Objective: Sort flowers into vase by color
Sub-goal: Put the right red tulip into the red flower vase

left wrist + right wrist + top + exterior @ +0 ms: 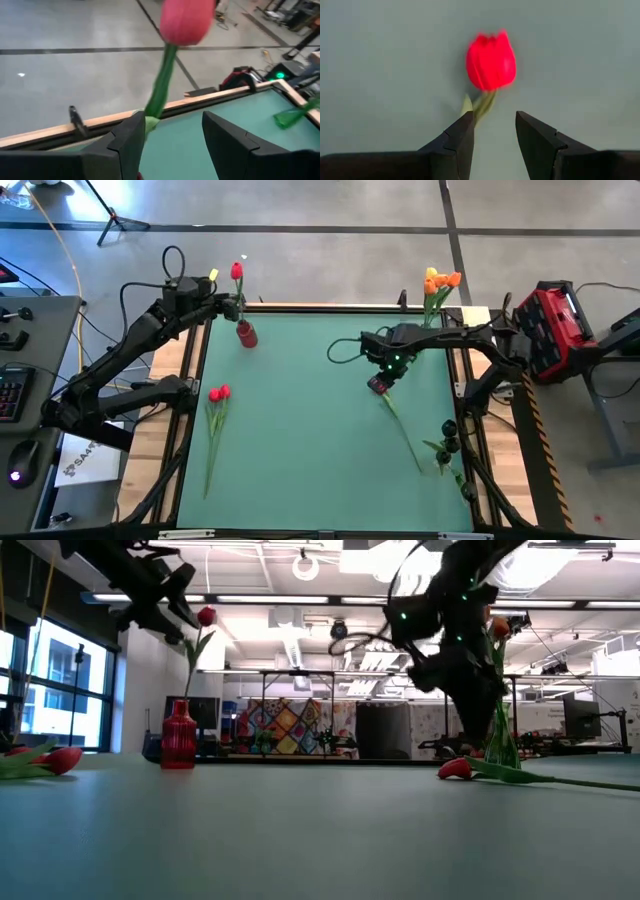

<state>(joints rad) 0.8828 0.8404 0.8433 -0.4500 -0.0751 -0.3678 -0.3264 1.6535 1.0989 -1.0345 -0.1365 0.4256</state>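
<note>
At the worktop's point(300, 430) far left corner, left end effector point(236, 306) fingers apart beside red tulip point(237, 271) standing in red vase point(246, 334). Right end effector point(380, 383) fingers apart, straddling stem of lying red tulip point(490, 61). Two red tulips point(218, 393) lie left.

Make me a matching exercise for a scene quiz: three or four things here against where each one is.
Things:
1. red vase
2. orange and yellow tulips
3. pair of red tulips
4. right end effector

Places:
A. lying flat on the mat, left side
B. over a red tulip's stem on the mat
C. far left of the mat, holding one red tulip
D. far right edge of the table

Pairs: 1-C, 2-D, 3-A, 4-B
</note>
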